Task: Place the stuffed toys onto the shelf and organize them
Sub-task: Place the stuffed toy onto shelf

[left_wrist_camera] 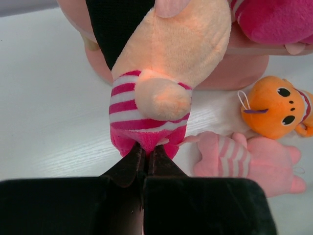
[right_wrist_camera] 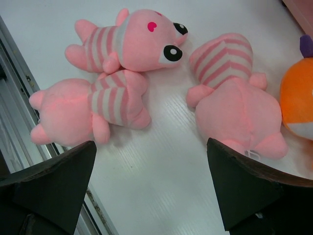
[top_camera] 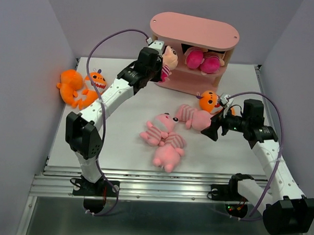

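Observation:
My left gripper (top_camera: 158,63) is shut on the magenta bottom of a peach-headed toy (top_camera: 170,57) and holds it at the left end of the pink shelf (top_camera: 195,26). In the left wrist view the gripper (left_wrist_camera: 145,149) pinches the toy (left_wrist_camera: 161,73) below its stripes. Magenta-clothed toys (top_camera: 204,59) lie on a shelf tier. Three pink striped pigs (top_camera: 159,129), (top_camera: 169,152), (top_camera: 193,117) lie on the table's middle. My right gripper (top_camera: 211,129) is open and empty, well above the table beside the right pig (right_wrist_camera: 234,98); its fingertips (right_wrist_camera: 73,161) frame bare table.
An orange monster (top_camera: 209,100) lies in front of the shelf, next to the right pig; it also shows in the left wrist view (left_wrist_camera: 274,107). Two more orange monsters (top_camera: 70,85), (top_camera: 97,80) lie at the table's far left edge. Grey walls surround the table.

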`<state>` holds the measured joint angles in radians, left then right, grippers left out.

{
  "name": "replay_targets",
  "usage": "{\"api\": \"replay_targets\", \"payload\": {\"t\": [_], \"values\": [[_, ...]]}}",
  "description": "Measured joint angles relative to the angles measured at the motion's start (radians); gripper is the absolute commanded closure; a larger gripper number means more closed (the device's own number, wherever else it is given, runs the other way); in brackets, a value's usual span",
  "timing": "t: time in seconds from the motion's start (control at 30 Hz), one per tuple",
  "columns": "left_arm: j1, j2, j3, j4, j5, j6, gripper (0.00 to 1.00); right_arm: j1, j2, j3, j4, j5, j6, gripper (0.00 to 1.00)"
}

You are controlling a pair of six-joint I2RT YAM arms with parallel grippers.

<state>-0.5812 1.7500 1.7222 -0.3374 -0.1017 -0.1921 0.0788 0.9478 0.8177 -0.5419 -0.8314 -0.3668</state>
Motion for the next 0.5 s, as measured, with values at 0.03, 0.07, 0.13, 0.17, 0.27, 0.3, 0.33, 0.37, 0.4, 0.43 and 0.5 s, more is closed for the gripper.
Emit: {"api": "replay_targets", "payload": {"t": [0.03, 0.07, 0.13, 0.17, 0.27, 0.3, 0.33, 0.37, 0.4, 0.43, 0.5], "values": [[0.002, 0.018, 0.021, -0.013, -0.005, -0.001, 1.0, 0.0, -0.003, 0.0, 0.002, -0.005, 0.0, 0.0], [0.005, 0.031, 0.037, -0.019, -0.008, -0.001, 1.0, 0.0, -0.005, 0.0, 0.002, -0.008, 0.0, 0.0], [0.008, 0.066, 0.078, -0.03, -0.022, -0.003, 1.0, 0.0, -0.006, 0.0, 0.003, -0.016, 0.0, 0.0], [0.009, 0.074, 0.094, -0.036, -0.027, -0.003, 1.0, 0.0, -0.006, 0.0, 0.003, -0.018, 0.0, 0.0], [0.009, 0.111, 0.158, -0.05, -0.051, -0.003, 1.0, 0.0, -0.008, 0.0, 0.004, -0.023, 0.0, 0.0], [0.009, 0.118, 0.171, -0.051, -0.059, -0.003, 1.0, 0.0, -0.009, 0.0, 0.004, -0.023, 0.0, 0.0], [0.009, 0.129, 0.19, -0.052, -0.068, -0.002, 1.0, 0.0, -0.012, 0.0, 0.004, -0.025, 0.0, 0.0], [0.009, 0.137, 0.204, -0.051, -0.076, 0.0, 1.0, 0.0, -0.015, 0.0, 0.004, -0.026, 0.0, 0.0], [0.009, 0.142, 0.214, -0.05, -0.088, 0.001, 1.0, 0.0, -0.017, 0.0, 0.004, -0.026, 0.0, 0.0], [0.009, 0.146, 0.221, -0.051, -0.096, 0.003, 1.0, 0.0, -0.02, 0.0, 0.004, -0.026, 0.0, 0.0], [0.009, 0.156, 0.233, -0.049, -0.115, 0.008, 1.0, 0.0, -0.023, 0.0, 0.004, -0.027, 0.0, 0.0]]}}
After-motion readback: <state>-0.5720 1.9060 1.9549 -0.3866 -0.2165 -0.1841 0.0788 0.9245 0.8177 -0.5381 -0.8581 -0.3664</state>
